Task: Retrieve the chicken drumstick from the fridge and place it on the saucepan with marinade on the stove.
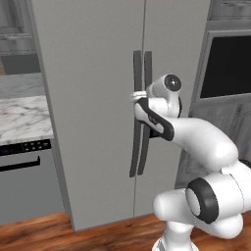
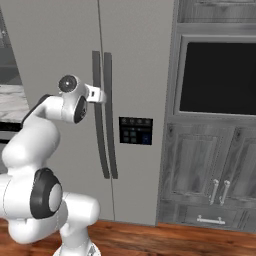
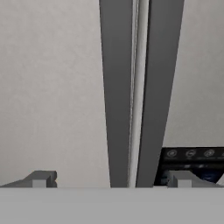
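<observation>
The gripper (image 3: 111, 179) faces the closed fridge (image 1: 93, 98) at close range, its two dark fingertips (image 3: 41, 178) spread wide apart, one low on each side of the hand view. Between them run the two dark vertical handles: the left-door handle (image 3: 117, 87) and the right-door handle (image 3: 161, 87), with the pale seam between the doors (image 3: 136, 87) running down the middle. Neither fingertip is seen touching a handle; whether the pads have reached the bars cannot be told. The black dispenser panel (image 3: 192, 168) lies just behind the right fingertip.

In the left base view the white hand (image 1: 142, 100) reaches the handles at about mid-height. In the right base view the gripper's end (image 2: 97, 95) lies against the left-door handle (image 2: 98, 115), beside the right-door handle (image 2: 111, 115), and above and to the left of the dispenser panel (image 2: 135, 130).

Both fridge doors are shut.

Left of the fridge, a marble tabletop (image 1: 22, 117) sits above a grey appliance front with a dark control strip (image 1: 24, 147). Right of the fridge stands a dark wall oven (image 2: 217, 77) over grey wooden cabinet doors (image 2: 207, 170). The floor is reddish wood (image 1: 49, 233).
</observation>
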